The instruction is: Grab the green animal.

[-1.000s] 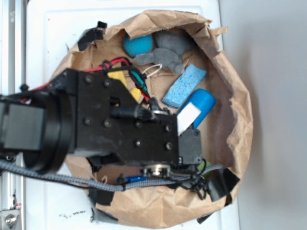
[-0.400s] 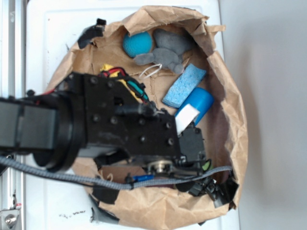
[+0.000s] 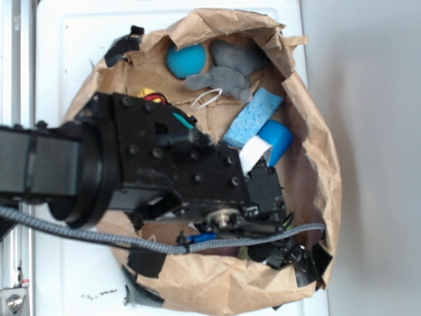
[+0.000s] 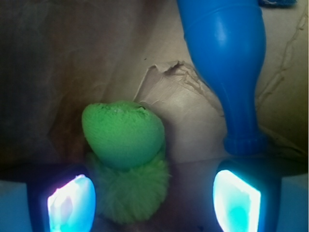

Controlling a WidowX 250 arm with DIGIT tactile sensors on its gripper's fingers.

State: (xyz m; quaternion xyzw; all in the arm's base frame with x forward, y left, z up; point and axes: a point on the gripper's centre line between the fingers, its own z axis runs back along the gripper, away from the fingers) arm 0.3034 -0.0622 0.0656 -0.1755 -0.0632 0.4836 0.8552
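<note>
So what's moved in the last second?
The black arm has pushed further over the crumpled brown paper bag, hiding more of the blue plastic bottle. The open claw now straddles the fuzzy lime-green plush animal, not gripping. Teal ball, grey plush, blue sponge unchanged.

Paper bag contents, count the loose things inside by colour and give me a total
Blue: 3, the ball, the sponge and the bottle
Grey: 1, the plush animal
Green: 1, the green animal, lying between the open fingers
Yellow: 1, a scrap mostly hidden by the arm
Total: 6
</note>
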